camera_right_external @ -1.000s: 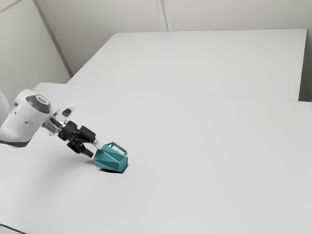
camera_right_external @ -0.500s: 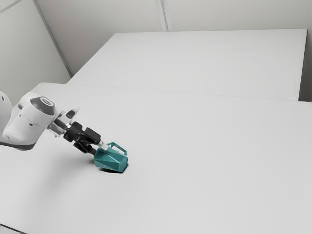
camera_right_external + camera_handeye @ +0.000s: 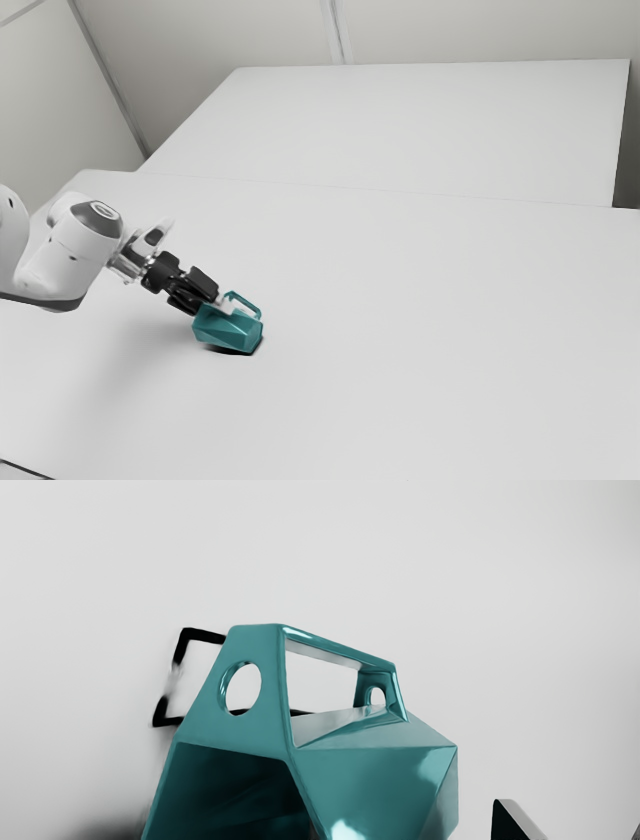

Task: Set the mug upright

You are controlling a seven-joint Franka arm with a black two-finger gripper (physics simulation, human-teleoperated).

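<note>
The teal faceted mug point(image 3: 228, 331) lies on its side on the white table, its handle point(image 3: 244, 301) uppermost. In the wrist view the mug point(image 3: 370, 775) turns its dark open mouth partly toward my hand, with the holed handle point(image 3: 262, 680) above the body. My gripper point(image 3: 213, 307) is right at the mug's upper side in the exterior view, its fingers apart. One finger point(image 3: 512, 825) stands beside the mug's body with a gap of table between them. The other fingertip is hidden.
The white tabletop point(image 3: 420, 330) spreads around the mug. Beyond it lies another white surface point(image 3: 420, 130), with pale walls point(image 3: 480, 30) behind. A thin dark line point(image 3: 25, 468) crosses the exterior view's lower left corner.
My gripper has moved toward the exterior view's right and come over the mug's upper side, near the handle. The mug has not visibly moved.
</note>
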